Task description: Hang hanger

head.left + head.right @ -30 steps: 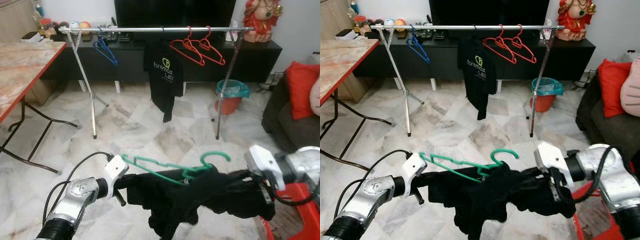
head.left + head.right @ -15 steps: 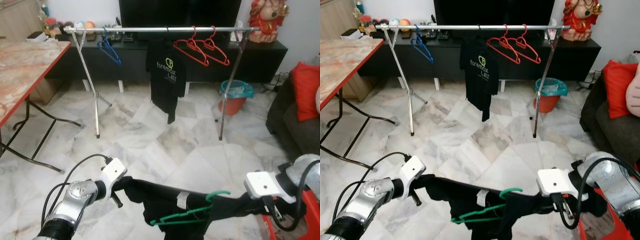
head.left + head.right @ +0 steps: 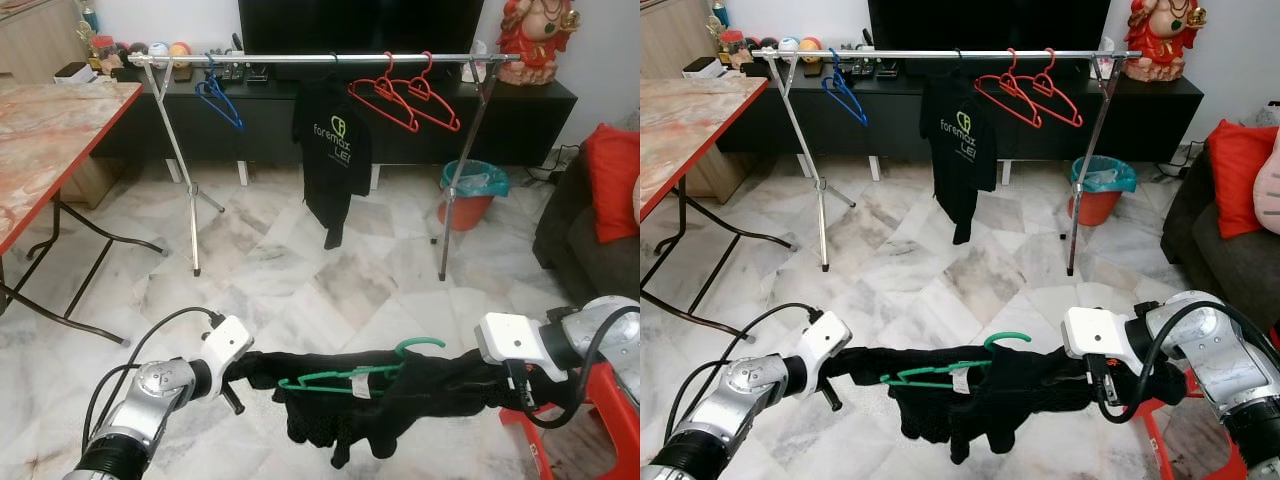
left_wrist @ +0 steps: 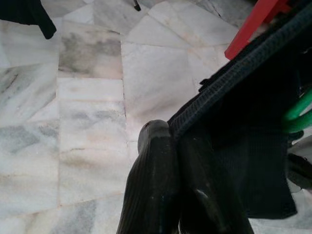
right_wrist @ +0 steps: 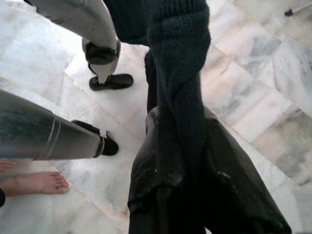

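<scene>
- Since half a second ago the green hanger has risen from lying lower across the front of the stretched black garment to lying across its top, hook still up.
- Left gripper is clamped on one end of the garment; right gripper pinches the other end, knit fabric between its fingers.
- Between them the garment spans side to side, well short of the clothes rail and parallel to it, its middle sagging.
- Hanger's long axis follows the garment; its hook curls upward toward the right gripper.
- On the rail hang a blue hanger, a black T-shirt and two red hangers.
- Right wrist view adds the robot's legs and a person's bare foot on the marble floor.
</scene>
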Motion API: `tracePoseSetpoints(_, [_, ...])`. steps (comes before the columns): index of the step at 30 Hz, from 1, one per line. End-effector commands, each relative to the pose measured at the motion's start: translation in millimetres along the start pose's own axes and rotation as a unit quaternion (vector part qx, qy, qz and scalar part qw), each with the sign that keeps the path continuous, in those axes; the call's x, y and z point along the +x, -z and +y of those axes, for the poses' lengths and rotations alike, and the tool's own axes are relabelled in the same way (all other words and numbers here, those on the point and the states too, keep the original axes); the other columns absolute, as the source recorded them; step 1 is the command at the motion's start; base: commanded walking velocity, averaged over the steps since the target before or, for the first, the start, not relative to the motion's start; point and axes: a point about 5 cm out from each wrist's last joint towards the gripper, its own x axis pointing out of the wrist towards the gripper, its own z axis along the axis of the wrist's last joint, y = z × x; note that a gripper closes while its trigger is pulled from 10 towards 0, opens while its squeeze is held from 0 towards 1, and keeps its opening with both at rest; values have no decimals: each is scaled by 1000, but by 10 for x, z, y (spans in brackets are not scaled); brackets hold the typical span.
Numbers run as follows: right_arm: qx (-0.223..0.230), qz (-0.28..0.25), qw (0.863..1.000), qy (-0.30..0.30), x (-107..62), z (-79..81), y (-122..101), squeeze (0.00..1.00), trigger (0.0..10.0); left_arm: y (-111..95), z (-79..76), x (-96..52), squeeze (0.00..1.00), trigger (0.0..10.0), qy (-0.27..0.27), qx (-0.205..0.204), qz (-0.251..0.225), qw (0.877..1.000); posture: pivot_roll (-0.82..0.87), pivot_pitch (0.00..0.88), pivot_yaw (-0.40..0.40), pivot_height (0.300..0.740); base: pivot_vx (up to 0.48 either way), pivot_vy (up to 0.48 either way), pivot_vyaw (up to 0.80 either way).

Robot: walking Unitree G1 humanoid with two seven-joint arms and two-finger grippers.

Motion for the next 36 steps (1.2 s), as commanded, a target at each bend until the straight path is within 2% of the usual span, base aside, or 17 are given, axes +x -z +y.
tracePoseSetpoints(1, [-11, 23, 1000, 17, -58, -53, 17, 0, 10000, 40, 25, -28, 0, 10000, -1, 5, 12, 1000, -6, 0, 21, 740, 0, 0, 0])
tracePoseSetpoints(2, [-15, 50, 999, 10, -48, -37, 67, 0, 10000, 45, 26, -34, 0, 10000, -1, 5, 14, 1000, -6, 0, 21, 740, 0, 0, 0])
tracePoseSetpoints(5, [-21, 88, 996, 11, -13, -23, 145, 0, 10000, 51, 31, -43, 0, 10000, 1, 6, 16, 1000, -3, 0, 21, 740, 0, 0, 0])
tracePoseSetpoints(7, [-23, 95, 995, 28, 14, -52, 160, 0, 10000, 53, 30, -45, 0, 10000, 2, 6, 17, 1000, -3, 0, 22, 740, 0, 0, 0])
tracePoseSetpoints(14, [-26, 89, 993, 69, 122, -131, 125, 0, 10000, 48, 35, -55, 0, 10000, 7, 6, 21, 1000, -2, 0, 21, 740, 0, 0, 0])
tracePoseSetpoints(21, [-31, 82, 993, 81, 345, -118, 92, 0, 10000, -81, 80, -52, 0, 10000, 13, 2, 4, 1000, -1, 0, 21, 740, 0, 0, 0])
tracePoseSetpoints(24, [-28, 74, 994, 69, 448, -77, 50, 0, 10000, -242, 133, -55, 0, 10000, 12, -10, -26, 1000, 2, 0, 19, 740, 0, 0, 0])
tracePoseSetpoints(29, [-18, 74, 991, 106, 671, -111, 23, 0, 10000, -582, 150, -49, 0, 10000, 27, -15, -89, 996, 5, 0, 15, 740, 0, 0, 0])
tracePoseSetpoints(32, [-7, 86, 992, 95, 792, -48, 48, 0, 10000, -728, 143, -55, 0, 10000, 36, -7, -110, 993, 8, 0, 12, 740, 0, 0, 0])
tracePoseSetpoints(34, [-6, 120, 988, 102, 865, -4, 137, 0, 10000, -838, 151, -80, 0, 10000, 39, -3, -129, 991, 7, 0, 11, 740, 0, 0, 0])
tracePoseSetpoints(36, [-4, 130, 986, 107, 887, 12, 170, 0, 10000, -869, 147, -93, 0, 10000, 43, -4, -133, 990, 8, 0, 10, 740, 0, 0, 0])
